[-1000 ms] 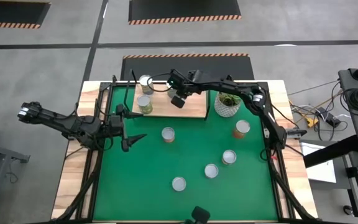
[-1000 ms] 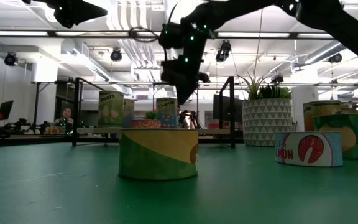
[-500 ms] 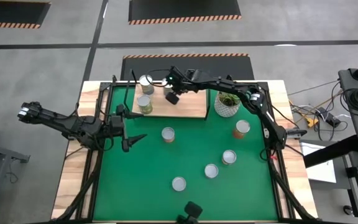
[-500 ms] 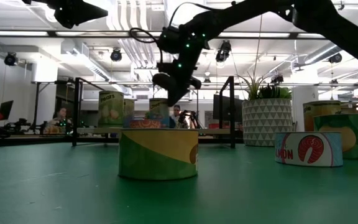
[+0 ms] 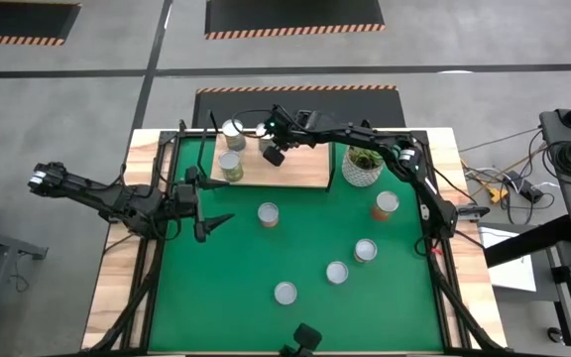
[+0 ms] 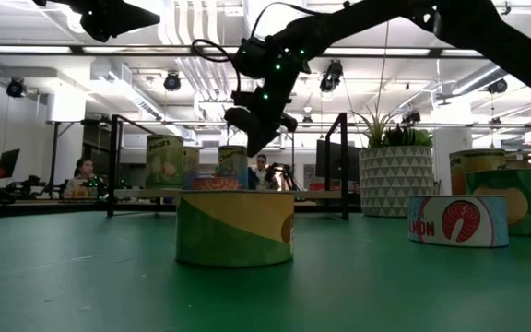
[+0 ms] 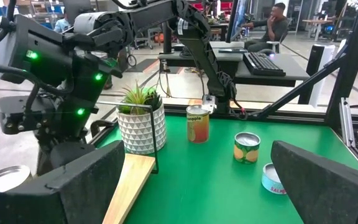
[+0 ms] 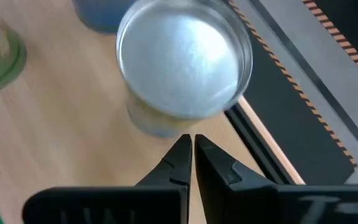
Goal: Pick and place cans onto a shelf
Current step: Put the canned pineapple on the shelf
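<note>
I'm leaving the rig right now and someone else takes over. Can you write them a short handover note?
Right hand: shut, empty, above the shelf beside the third can.
Left hand: open, empty, waiting at the left edge of the green mat.
Done: three cans stand on the shelf, two at its left end plus that third one.
Left: five cans on the mat, at and. The white plant pot stays on the mat beside the shelf.
</note>
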### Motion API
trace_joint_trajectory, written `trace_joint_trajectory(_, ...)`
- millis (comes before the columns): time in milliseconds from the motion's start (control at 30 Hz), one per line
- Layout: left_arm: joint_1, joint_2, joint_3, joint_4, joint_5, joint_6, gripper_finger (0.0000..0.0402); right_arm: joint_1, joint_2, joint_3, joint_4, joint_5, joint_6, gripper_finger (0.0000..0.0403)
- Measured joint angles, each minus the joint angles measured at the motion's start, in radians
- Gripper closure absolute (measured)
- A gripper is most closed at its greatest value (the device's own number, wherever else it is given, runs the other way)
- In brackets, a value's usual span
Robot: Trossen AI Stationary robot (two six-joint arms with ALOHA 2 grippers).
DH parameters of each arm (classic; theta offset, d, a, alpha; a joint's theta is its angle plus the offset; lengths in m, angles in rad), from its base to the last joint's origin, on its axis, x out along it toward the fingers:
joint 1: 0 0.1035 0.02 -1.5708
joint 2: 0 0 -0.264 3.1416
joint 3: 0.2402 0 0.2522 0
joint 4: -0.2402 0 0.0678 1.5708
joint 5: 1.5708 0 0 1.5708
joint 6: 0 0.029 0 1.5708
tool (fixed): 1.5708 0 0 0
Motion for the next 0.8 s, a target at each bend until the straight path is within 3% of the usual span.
trace_joint_trajectory(233, 0.0, 0.0, 0.0, -0.025, 0.0, -0.001, 0.0015, 0.102, -0.07, 0.0, -0.119, 0.0, 0.003, 0.0394)
trace_joint_trajectory(633, 0.0, 0.0, 0.0, -0.053, 0.001, -0.035, 0.0015, 0.422, -0.097, -0.001, -0.354, -0.005, -0.1, 0.0394)
trace_joint_trajectory(800, 0.0, 0.0, 0.0, -0.057, 0.001, -0.057, 0.0015, 0.504, -0.125, -0.04, -0.427, -0.143, -0.083, 0.0394)
